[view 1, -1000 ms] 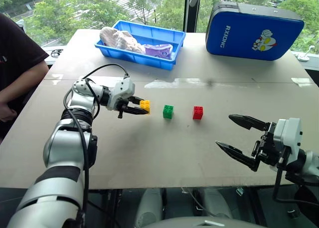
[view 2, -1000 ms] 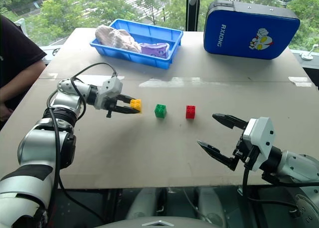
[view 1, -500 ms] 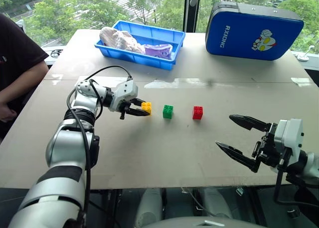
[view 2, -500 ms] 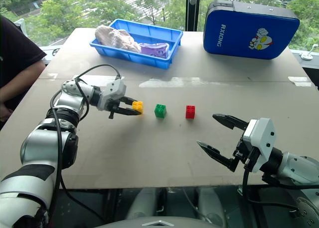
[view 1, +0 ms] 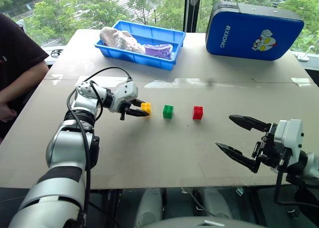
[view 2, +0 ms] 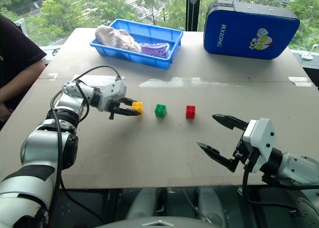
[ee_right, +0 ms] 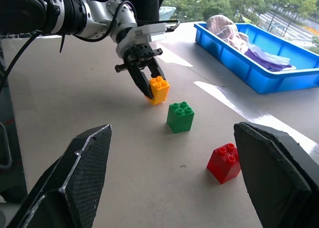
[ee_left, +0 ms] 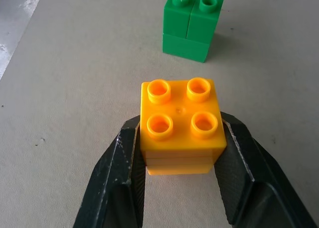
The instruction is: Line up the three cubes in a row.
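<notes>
On a pale grey tabletop (view 1: 164, 153) we found three small studded plastic toy bricks standing in a rough row: the yellow brick (view 1: 145, 107) at the robot's left, the green brick (view 1: 168, 111) in the middle, the red brick (view 1: 198, 113) at the right. The green one sat just beside the yellow, and the red stood a little further off from the green.

The left gripper (view 1: 139, 109) reached in from the robot's left with its two black fingers (ee_left: 127, 158) closed on the yellow brick — one finger pressed against each side face, the four studs facing up. In the left wrist view the brick looked to be sitting on the table surface, though we could not tell whether it was fully resting or just lifted. The green brick stood straight ahead of it, apart from both the yellow brick and the fingers.

The right gripper (view 1: 241, 137) hung over the near edge of the table at the robot's right, its black fingers spread wide with nothing between them — well apart from the red brick.

At the far side of the table we saw a blue plastic tray (view 1: 172, 36) holding crumpled cloth (view 1: 119, 39), and to its right a blue zipped case with a cartoon figure printed on it (view 1: 253, 32). A person in a dark sleeve (view 1: 15, 53) sat at the table's left edge
</notes>
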Controlling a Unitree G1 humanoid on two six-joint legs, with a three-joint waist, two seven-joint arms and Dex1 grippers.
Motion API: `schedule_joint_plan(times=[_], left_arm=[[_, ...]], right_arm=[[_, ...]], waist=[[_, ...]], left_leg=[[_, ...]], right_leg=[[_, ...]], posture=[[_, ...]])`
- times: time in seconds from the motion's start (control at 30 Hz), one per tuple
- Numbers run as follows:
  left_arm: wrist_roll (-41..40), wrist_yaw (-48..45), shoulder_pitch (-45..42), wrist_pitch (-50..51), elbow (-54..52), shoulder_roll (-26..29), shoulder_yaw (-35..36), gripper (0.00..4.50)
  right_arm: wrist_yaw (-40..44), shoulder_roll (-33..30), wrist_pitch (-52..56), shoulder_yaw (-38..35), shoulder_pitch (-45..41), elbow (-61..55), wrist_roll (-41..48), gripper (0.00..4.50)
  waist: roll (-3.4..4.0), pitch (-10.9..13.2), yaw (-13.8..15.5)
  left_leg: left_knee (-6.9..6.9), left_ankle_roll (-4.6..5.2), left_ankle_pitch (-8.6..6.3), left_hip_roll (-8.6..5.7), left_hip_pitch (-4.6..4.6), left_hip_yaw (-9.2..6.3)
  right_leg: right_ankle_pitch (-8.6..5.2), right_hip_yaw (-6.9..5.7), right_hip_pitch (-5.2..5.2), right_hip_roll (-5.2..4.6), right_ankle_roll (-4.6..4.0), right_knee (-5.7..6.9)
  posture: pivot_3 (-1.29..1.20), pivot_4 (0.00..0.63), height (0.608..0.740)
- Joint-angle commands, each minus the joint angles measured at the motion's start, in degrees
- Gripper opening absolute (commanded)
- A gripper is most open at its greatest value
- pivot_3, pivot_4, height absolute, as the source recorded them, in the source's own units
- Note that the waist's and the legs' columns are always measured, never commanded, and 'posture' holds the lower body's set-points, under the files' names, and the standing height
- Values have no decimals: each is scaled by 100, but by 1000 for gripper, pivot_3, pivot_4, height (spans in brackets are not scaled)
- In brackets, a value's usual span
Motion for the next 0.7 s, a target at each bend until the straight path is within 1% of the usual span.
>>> schedule_joint_plan(times=[0.03, 0.1, 0.13, 0.23, 0.27, 0.4, 0.47, 0.53, 0.67, 0.7], left_arm=[[30, 40, -23, -97, 36, 58, 63, 1289], [39, 79, -15, -101, 40, 67, 62, 2332], [32, 83, -10, -88, 42, 68, 70, 2614], [-140, 85, 20, -19, 5, 102, 235, 4179], [-192, 85, 20, 11, -9, 115, 293, 4479], [-615, -214, 176, 311, -263, 359, 695, 4479], [-920, -261, 440, 494, -629, 494, 951, 4479], [-1297, -218, 829, 1025, -1324, 521, 1186, 4479], [-2109, 845, 2415, 2757, -4188, 464, 1727, 4479], [-2311, 1211, 2972, 3272, -5145, 431, 1889, 4479]], right_arm=[[-53, -52, -34, -193, -10, -190, 75, 4044], [-50, -56, -34, -187, -24, -179, 74, 4044], [-49, -58, -34, -182, -28, -175, 74, 4044], [-36, -58, -47, -153, -35, -158, 52, 4044], [-34, -57, -52, -148, -33, -155, 47, 4044], [7, -54, -102, -134, -70, -15, -45, 4044], [5, -58, -131, -100, -128, 118, -204, 4044], [-19, -59, -139, -88, -163, 262, -365, 4044], [21, -88, -119, -211, -142, 611, -556, 4044], [69, -115, -106, -314, -64, 726, -582, 4044]], waist=[[0, 0, 0], [0, 0, 0], [0, 0, 0], [0, 0, 0], [0, 0, 0], [0, 0, -22], [0, 0, -47], [2, -1, -41], [3, -1, -14], [2, 0, -10]], left_leg=[[0, 0, 0, 0, 0, 0], [0, 0, 0, 0, 0, 0], [0, 0, 0, 0, 0, 0], [0, 0, 0, 0, 0, 0], [0, 0, 0, 0, 0, 0], [0, 0, 0, 0, 0, 0], [0, 0, 0, 3, 3, 2], [0, 0, 0, 8, 4, 1], [1, 0, 0, 12, 5, 4], [1, 0, -1, 13, 8, 5]], right_leg=[[0, 0, 0, 0, 0, 0], [0, 0, 0, 0, 0, 0], [0, 0, 0, 0, 0, 0], [0, 0, 0, 0, 0, 0], [0, 0, 0, 0, 0, 0], [1, 0, 0, 0, -1, 0], [1, 2, -1, 1, -1, 1], [2, 2, -1, 1, -4, 4], [4, 6, -1, -3, -5, 1], [3, 10, 1, -11, -5, 7]], posture=[[0, 150, 740], [0, 150, 740], [0, 150, 740], [0, 150, 740], [0, 150, 740], [0, 150, 740], [0, 150, 740], [0, 150, 740], [0, 150, 740], [0, 150, 740]])
